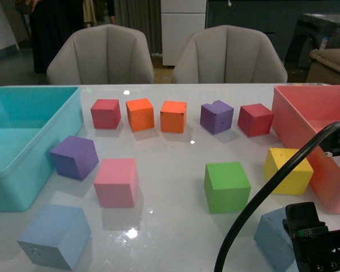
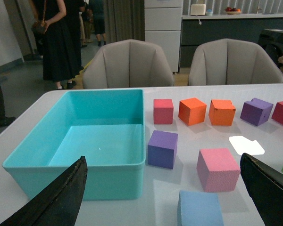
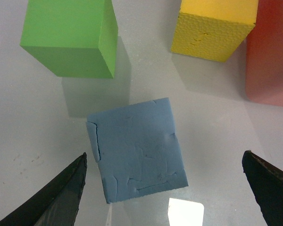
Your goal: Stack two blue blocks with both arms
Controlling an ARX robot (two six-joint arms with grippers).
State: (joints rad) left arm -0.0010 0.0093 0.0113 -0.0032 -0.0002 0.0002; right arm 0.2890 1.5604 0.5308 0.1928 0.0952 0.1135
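Observation:
One light blue block (image 1: 55,236) lies at the table's near left; in the left wrist view it (image 2: 199,208) sits just ahead of my open, empty left gripper (image 2: 165,197). The second blue block (image 1: 275,238) lies at the near right, partly hidden by my right arm. In the right wrist view it (image 3: 137,148) lies on the table below and between the fingers of my open right gripper (image 3: 165,193), untouched. The left gripper does not show in the front view.
A turquoise bin (image 1: 22,148) stands at the left, a red bin (image 1: 311,130) at the right. Pink (image 1: 117,182), purple (image 1: 75,157), green (image 1: 226,186) and yellow (image 1: 288,170) cubes lie mid-table, with several more cubes in a row behind. A black cable (image 1: 272,187) crosses the right foreground.

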